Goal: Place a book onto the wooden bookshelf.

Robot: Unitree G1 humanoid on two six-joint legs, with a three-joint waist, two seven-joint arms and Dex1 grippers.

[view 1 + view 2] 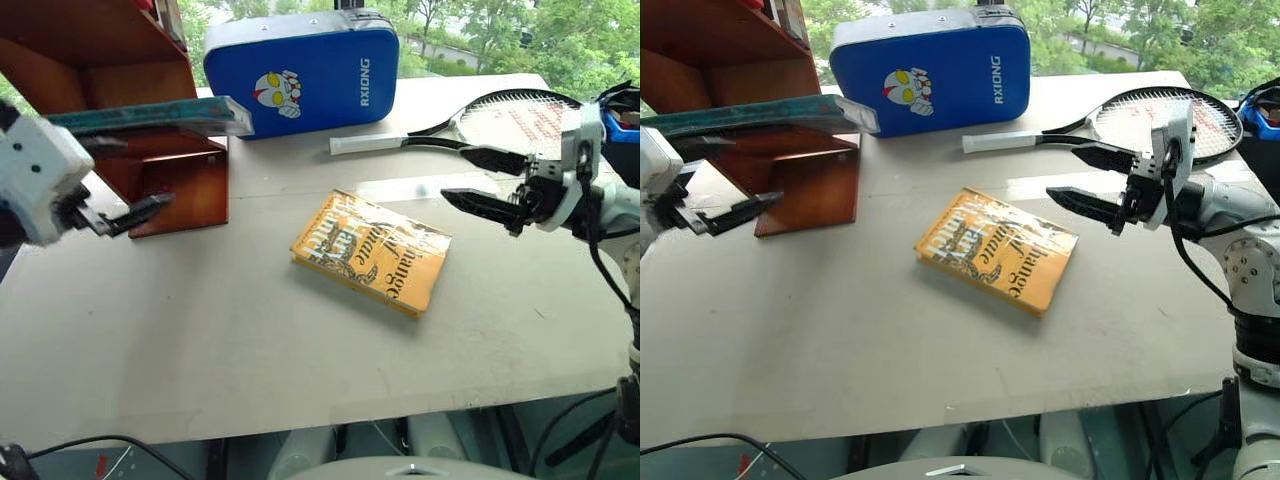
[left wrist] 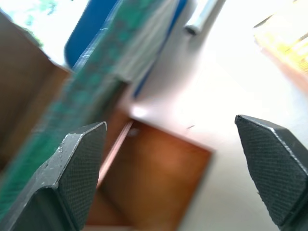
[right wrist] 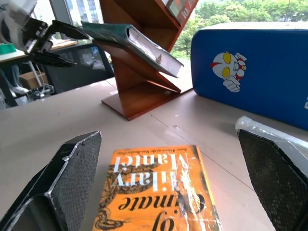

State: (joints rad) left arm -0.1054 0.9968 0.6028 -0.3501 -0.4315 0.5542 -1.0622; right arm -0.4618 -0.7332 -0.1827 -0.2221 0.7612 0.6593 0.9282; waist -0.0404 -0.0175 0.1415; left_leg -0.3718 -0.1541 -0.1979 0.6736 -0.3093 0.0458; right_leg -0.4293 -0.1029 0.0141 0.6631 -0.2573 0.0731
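Since the book [image 1: 150, 116] was already lying flat on a board of the wooden bookshelf [image 1: 175, 185] at the far left corner of the tabletop [image 1: 250, 340], the only thing that mattered for me was where my grippers sat relative to it. Its long axis ran roughly along the far edge of the tabletop, with one end sticking out past the shelf's upright toward the blue padded case [image 1: 305, 75]. My left gripper [image 1: 125, 215] was way nearer, hanging just below and in front of the book, fingers spread wide with nothing between them. My right gripper [image 1: 490, 180] was well apart from it, out over the right side near the racket [image 1: 500, 120], also wide open and empty, with the yellow book [image 1: 370, 252] between it and the shelf. Looked basically done to me, honestly.
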